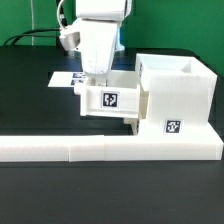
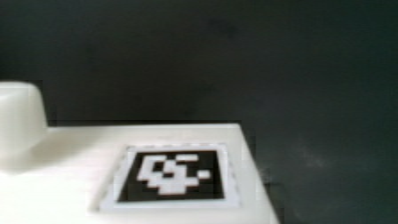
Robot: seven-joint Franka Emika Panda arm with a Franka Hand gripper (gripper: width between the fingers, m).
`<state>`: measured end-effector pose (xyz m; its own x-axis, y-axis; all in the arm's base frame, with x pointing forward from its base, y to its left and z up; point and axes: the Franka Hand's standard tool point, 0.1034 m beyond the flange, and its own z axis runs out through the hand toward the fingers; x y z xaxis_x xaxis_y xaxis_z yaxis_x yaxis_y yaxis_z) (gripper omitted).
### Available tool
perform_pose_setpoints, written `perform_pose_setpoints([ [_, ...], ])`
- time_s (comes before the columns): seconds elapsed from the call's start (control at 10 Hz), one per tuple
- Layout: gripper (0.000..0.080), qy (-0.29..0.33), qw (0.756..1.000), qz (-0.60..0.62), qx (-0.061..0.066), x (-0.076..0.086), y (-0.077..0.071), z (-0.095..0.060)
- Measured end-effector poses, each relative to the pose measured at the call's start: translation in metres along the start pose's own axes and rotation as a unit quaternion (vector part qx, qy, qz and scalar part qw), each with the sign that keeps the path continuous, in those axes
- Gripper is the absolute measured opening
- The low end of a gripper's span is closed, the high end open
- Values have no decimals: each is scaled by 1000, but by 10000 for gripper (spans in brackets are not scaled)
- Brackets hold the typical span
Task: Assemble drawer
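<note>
The drawer's tall white housing (image 1: 178,92) stands at the exterior view's right, with a tag low on its front. A small white tray (image 1: 112,100) with a tag on its near face sits against the housing's left side. My gripper (image 1: 93,80) reaches down at the tray's far left corner. Its fingertips are hidden behind the tray wall, so its state does not show. The wrist view shows no fingers, only a flat white face with one tag (image 2: 173,172) and a rounded white part (image 2: 18,122) beside it on the black table. A second tray is not in view.
A long low white L-shaped bar (image 1: 100,149) runs across the front of the table, with the housing against its right end. The marker board (image 1: 66,77) lies flat behind the tray, partly under the arm. Black tabletop (image 1: 30,110) lies to the left.
</note>
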<state>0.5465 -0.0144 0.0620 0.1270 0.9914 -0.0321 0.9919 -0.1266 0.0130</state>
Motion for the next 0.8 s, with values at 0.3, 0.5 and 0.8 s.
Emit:
perform_pose_setpoints([
  [0.3,42,0,1000,0,2,-1,-1,2],
  [0.5,42,-4,999,-43,0,3,-1,6],
  [0.8,42,-16,998,-66,0,4,3,8],
])
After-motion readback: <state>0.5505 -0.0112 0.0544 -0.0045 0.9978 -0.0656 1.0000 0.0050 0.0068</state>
